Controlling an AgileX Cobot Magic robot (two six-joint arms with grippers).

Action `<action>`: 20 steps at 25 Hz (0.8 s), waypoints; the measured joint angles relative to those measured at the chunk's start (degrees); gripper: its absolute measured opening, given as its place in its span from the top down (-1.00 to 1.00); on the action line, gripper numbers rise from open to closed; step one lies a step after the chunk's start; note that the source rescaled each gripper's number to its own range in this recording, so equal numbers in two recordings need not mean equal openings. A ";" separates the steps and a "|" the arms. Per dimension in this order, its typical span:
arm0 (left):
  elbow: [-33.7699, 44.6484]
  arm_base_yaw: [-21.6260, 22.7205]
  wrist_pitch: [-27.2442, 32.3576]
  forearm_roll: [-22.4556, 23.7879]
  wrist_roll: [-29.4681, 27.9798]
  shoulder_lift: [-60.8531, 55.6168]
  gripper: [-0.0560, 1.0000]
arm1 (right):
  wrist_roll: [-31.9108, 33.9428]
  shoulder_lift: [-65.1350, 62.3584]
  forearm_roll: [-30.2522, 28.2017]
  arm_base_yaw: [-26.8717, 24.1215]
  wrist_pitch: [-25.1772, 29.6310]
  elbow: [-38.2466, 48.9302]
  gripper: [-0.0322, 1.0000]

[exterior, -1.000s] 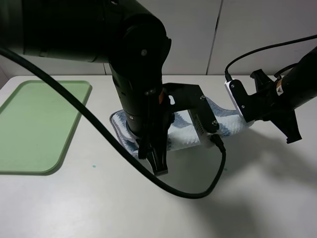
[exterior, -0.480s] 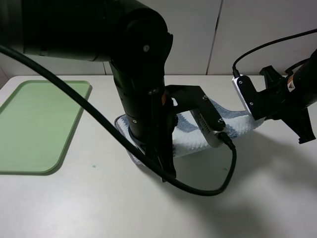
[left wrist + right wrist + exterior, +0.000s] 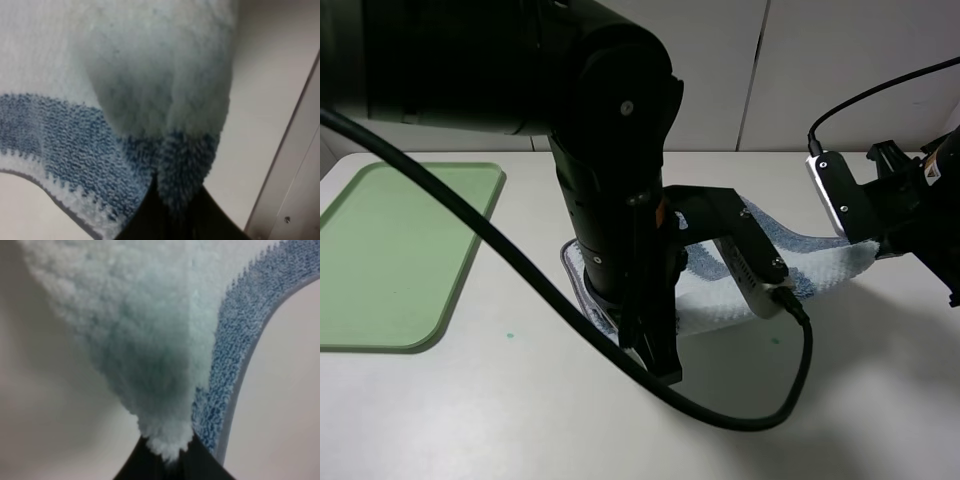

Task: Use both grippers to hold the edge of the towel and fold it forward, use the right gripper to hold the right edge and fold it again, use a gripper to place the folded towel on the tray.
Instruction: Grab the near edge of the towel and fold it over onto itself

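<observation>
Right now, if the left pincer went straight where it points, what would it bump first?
The towel it pinches, bunched right in front of the left pincer. Past that, probably the table, though the cloth hides how near.

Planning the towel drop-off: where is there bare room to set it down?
The visible green tray is bare. Bare table lies between tray and towel, and near the front edge past the black cable. The middle is crowded: left gripper and right gripper both pinch the towel.
</observation>
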 joint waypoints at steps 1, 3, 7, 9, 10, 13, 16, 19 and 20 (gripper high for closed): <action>0.00 0.00 0.05 0.00 0.00 0.00 0.89 | 0.12 -0.41 0.17 0.00 0.79 0.00 0.94; 0.00 0.00 0.05 0.00 -0.02 0.00 0.89 | 0.17 -1.15 0.41 0.00 1.90 0.00 0.94; 0.00 0.00 0.11 0.00 -1.31 0.00 0.89 | 0.22 -1.67 0.66 0.00 3.12 0.00 0.94; 0.00 0.00 -0.18 0.00 -2.02 0.00 0.89 | 0.33 -1.67 0.82 0.00 3.40 0.00 0.94; 0.00 0.00 -0.29 0.00 -2.39 0.00 0.89 | 0.33 -1.67 0.82 0.00 3.40 0.00 0.94; 0.00 0.00 -1.37 0.53 -3.93 0.00 0.89 | 0.44 -1.67 1.09 0.00 3.41 0.00 0.94; 0.00 0.00 -1.77 3.32 -6.19 0.00 0.89 | 1.36 -1.67 1.36 0.00 3.41 0.00 0.94; 0.00 0.00 -1.90 7.67 -9.34 0.00 0.89 | 2.33 -1.67 1.66 0.00 3.46 0.00 0.94; 0.00 0.00 -1.90 8.88 -10.17 0.00 0.89 | 2.84 -1.67 1.72 0.00 3.46 0.00 0.94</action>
